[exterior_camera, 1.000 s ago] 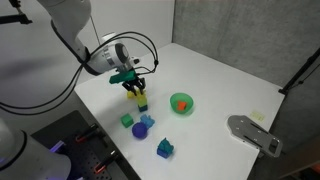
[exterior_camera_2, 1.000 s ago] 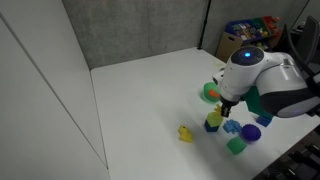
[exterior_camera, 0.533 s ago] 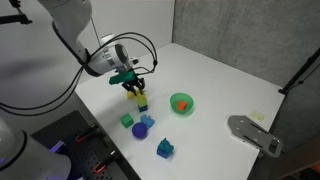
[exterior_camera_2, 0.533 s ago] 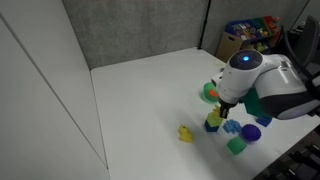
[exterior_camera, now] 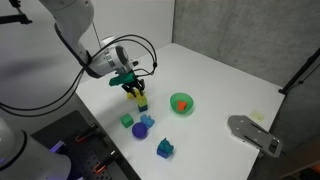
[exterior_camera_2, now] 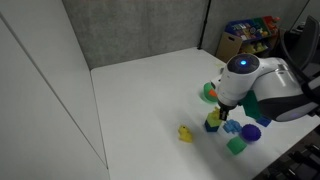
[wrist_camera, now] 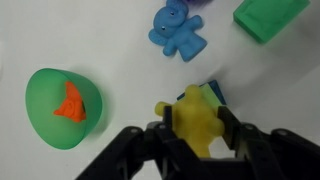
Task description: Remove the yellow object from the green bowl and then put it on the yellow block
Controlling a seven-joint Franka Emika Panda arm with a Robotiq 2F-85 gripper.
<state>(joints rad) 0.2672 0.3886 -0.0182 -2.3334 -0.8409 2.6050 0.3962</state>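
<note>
My gripper point(wrist_camera: 196, 133) is opening around the yellow object point(wrist_camera: 197, 122), a small knobbly toy piece. The object rests on the yellow block point(wrist_camera: 209, 92), which sits on a blue block. In both exterior views the gripper point(exterior_camera: 134, 89) point(exterior_camera_2: 221, 108) hangs over this small stack point(exterior_camera: 142, 102). The green bowl point(wrist_camera: 45, 122) lies apart from the gripper and holds only a small orange-red piece point(wrist_camera: 70, 102). The bowl also shows in both exterior views point(exterior_camera: 181, 103) point(exterior_camera_2: 208, 92); the arm partly hides it in one of them.
A blue toy figure point(wrist_camera: 178, 32), a green cube point(exterior_camera: 127, 121) and a purple ball point(exterior_camera: 142, 129) lie near the stack. Another small yellow piece point(exterior_camera_2: 185, 133) lies on the white table. A grey device point(exterior_camera: 255, 135) sits at the table's edge.
Almost nothing; the gripper stays over the stack with the yellow object between its opening fingers, perhaps a little lower.
</note>
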